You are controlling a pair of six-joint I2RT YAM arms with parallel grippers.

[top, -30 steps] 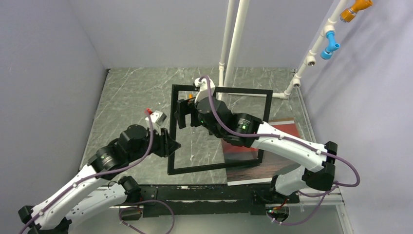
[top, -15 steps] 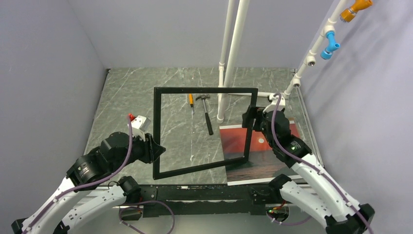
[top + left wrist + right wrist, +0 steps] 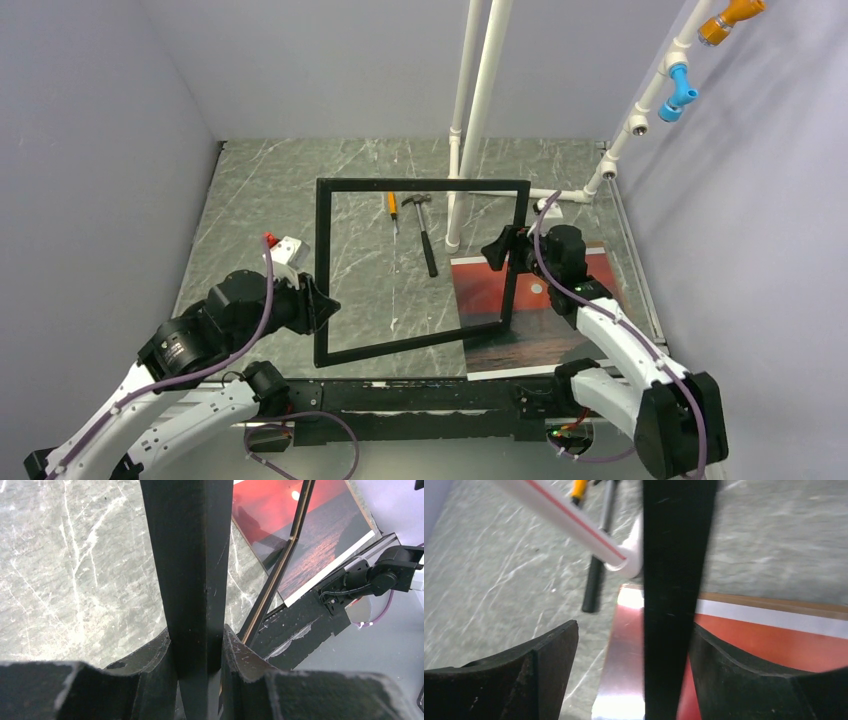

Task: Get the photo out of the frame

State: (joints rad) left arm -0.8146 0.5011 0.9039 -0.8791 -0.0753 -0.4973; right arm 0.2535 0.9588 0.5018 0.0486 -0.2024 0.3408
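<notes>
One empty frame held up, one photo lying apart from it

Counts: one frame, one photo, one hammer, one orange-handled tool, two white pipe uprights. Left end effector is clamped on the frame's left border, holding it off the tabletop. Right end effector straddles the right border, jaws apart. The photo lies face up by the near right corner, its left part under the frame's right border. Hammer and tool lie mid-tabletop beside the uprights, seen through the frame
</notes>
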